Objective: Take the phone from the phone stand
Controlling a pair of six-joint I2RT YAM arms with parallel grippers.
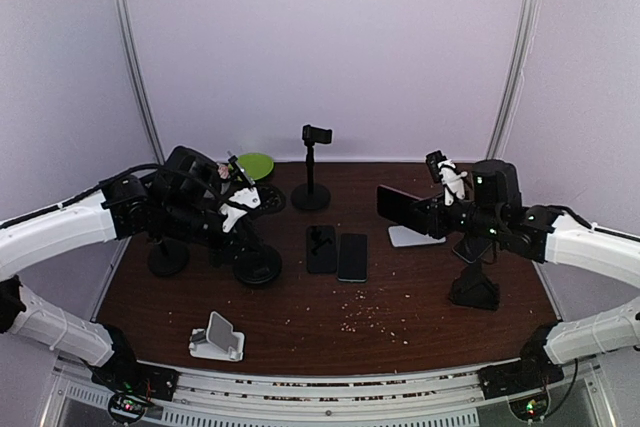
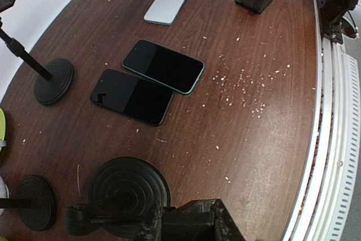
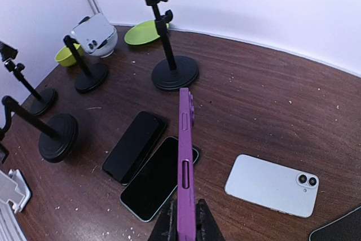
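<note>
The right gripper (image 3: 185,225) is clamped on the slim purple-cased phone (image 3: 185,156), which it holds edge-up above the dark wooden desk (image 3: 271,111), clear of every stand; below it two black glass-faced phones (image 3: 135,146) lie flat, side by side and touching, with one pale silver phone (image 3: 273,185) face down near them; four black round-based pole stands (image 3: 169,66) show from the right wrist (one carries a silver-backed phone (image 3: 93,32)); the left gripper (image 2: 189,221) hangs over a ribbed round black base (image 2: 128,187), and its jaws are slightly apart.
</note>
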